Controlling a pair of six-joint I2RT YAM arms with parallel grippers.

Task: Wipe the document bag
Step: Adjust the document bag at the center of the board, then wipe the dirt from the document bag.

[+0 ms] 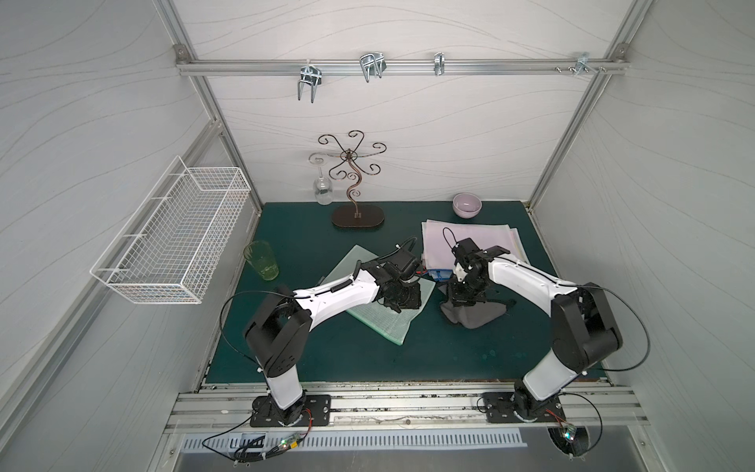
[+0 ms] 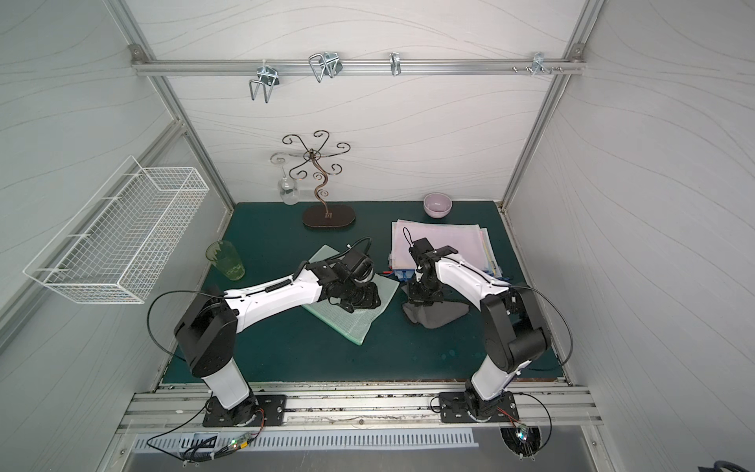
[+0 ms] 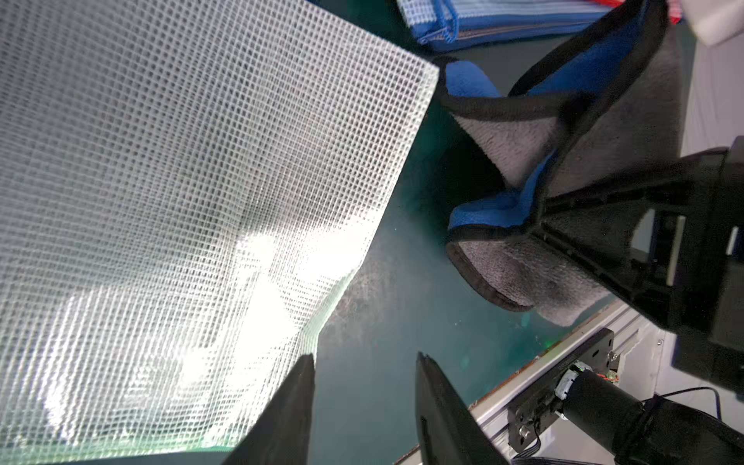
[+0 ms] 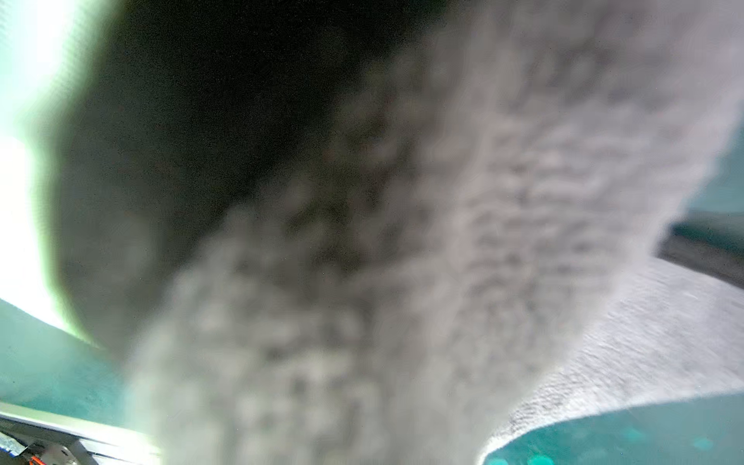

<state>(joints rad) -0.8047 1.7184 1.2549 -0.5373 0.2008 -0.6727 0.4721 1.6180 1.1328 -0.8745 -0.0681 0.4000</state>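
Observation:
The document bag [image 1: 384, 323] [image 2: 351, 323] is a translucent pale-green mesh pouch lying flat mid-table; in the left wrist view its gridded face [image 3: 181, 181] fills most of the picture. My left gripper [image 1: 399, 302] [image 2: 360, 301] [image 3: 364, 356] hovers over its right edge, open, with only green mat between the fingers and one fingertip at the bag's border. A grey cloth [image 1: 476, 318] [image 2: 439, 318] [image 3: 604, 133] with a blue inner side bunches on the mat just right of the bag. My right gripper [image 1: 459, 300] [image 2: 423, 300] is shut on it from above. The cloth [image 4: 402, 241] hides the right fingers in the right wrist view.
A stack of pink document bags [image 1: 470, 241] with a blue one [image 1: 439, 274] lies behind the cloth. A purple bowl [image 1: 467, 204] sits at the back right, a glass rack [image 1: 357, 214] with a hanging wine glass [image 1: 322, 190] at the back. A green tumbler [image 1: 261, 259] stands left, below a wire basket [image 1: 171, 233].

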